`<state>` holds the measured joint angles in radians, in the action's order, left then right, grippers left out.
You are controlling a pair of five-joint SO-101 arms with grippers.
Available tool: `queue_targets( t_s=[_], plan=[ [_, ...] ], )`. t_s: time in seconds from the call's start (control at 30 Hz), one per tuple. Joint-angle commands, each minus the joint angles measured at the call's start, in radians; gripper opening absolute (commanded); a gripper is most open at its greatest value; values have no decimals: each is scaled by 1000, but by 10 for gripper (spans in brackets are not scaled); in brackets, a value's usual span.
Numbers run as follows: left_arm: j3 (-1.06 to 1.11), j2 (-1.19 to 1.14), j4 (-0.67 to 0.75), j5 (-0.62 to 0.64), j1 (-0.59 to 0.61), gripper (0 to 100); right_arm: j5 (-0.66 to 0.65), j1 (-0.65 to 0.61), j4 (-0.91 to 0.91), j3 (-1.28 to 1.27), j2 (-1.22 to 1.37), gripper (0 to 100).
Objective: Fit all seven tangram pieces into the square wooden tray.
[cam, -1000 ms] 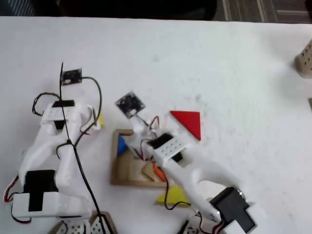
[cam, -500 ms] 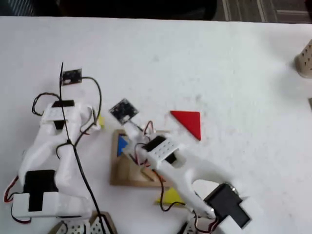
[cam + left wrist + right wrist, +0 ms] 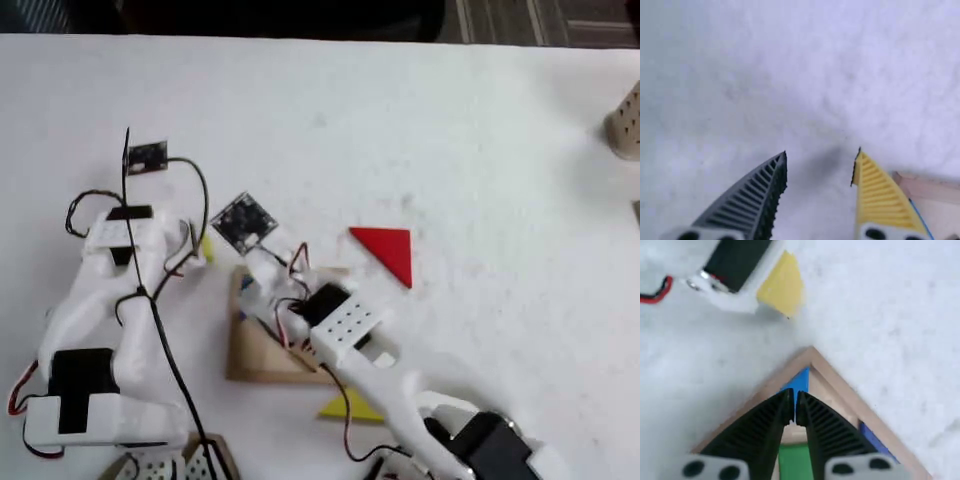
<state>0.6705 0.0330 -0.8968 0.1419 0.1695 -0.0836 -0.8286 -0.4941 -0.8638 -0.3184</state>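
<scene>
Wooden tray (image 3: pixel 252 358) is sitting on the white table (image 3: pixel 450 130) in the high view, with a red triangle (image 3: pixel 385 250) and a yellow triangle (image 3: pixel 345 408) lying outside it, not yet placed. Beside the tray, the left gripper (image 3: pixel 820 165) is hanging spread above the table. Over the tray's corner, the right gripper (image 3: pixel 794 407) is hanging pressed together, with a blue piece (image 3: pixel 799 380) and a green piece (image 3: pixel 795 460) lying inside.
</scene>
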Motion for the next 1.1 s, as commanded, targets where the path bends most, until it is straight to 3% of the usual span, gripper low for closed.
queue_targets(
  t_s=[0.0,0.17,0.67,0.87,1.07],
  plan=[
    [-40,1,18,-9,13,234,8,-21,114,25,64,16],
    [-40,1,18,-9,13,234,0,-22,246,41,251,16],
    [-38,-1,18,-9,10,234,0,96,119,61,288,16],
    [-38,8,12,-44,4,234,8,97,10,54,90,16],
    [-38,28,-12,-58,-94,237,8,168,-38,-135,-278,16]
  ],
)
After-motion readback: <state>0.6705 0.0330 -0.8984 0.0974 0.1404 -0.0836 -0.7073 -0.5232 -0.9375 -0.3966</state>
